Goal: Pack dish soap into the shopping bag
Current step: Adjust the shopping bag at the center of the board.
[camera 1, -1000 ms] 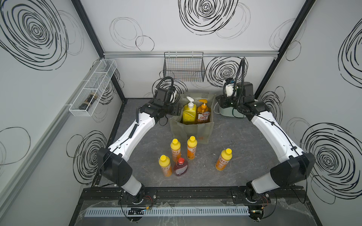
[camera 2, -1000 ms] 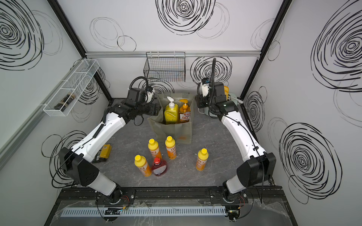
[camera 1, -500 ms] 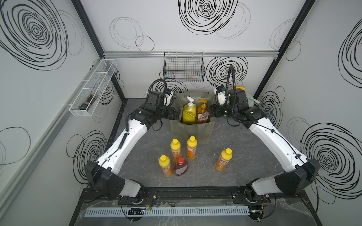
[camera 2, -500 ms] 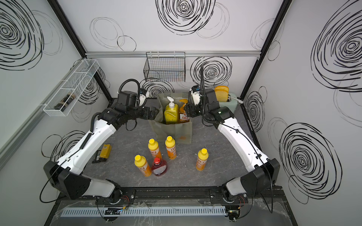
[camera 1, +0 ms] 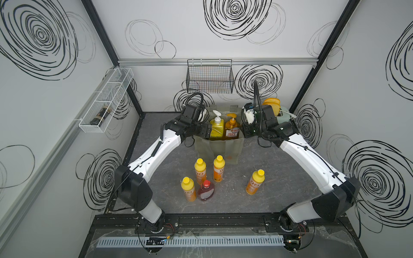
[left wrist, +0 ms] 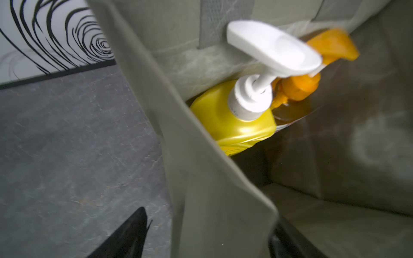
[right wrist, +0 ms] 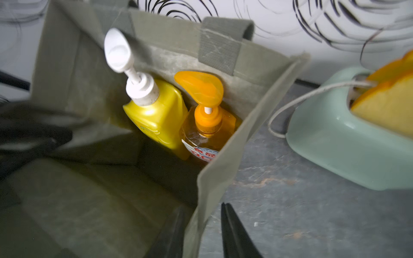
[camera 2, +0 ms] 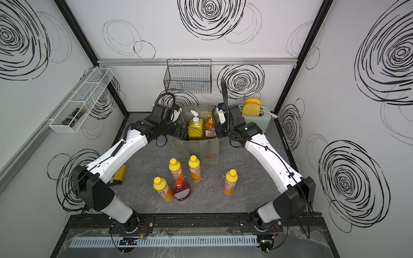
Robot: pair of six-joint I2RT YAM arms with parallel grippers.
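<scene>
Progress check: 2 of 7 in. The big yellow pump bottle [camera 1: 216, 129] and amber pump bottle [camera 1: 232, 131] stand side by side inside the shopping bag [camera 1: 218, 148], center of both top views. Not packed yet, on the bench [camera 1: 279, 178] just below the bag in frame: 4 small orange bottles [camera 1: 200, 170] + the squat red one [camera 1: 206, 191], all upright. So under a third done imo.

Wrist cams show what the top views can't: each arm straddles a bag side wall. The left end effector [left wrist: 210, 215] has its fingers wide apart, gripping nothing. The right end effector [right wrist: 202, 206] has its fingers nearly together round the rim, can't tell if it's actually pinching fabric. Loose bottles only show up in the top views tho.
</scene>
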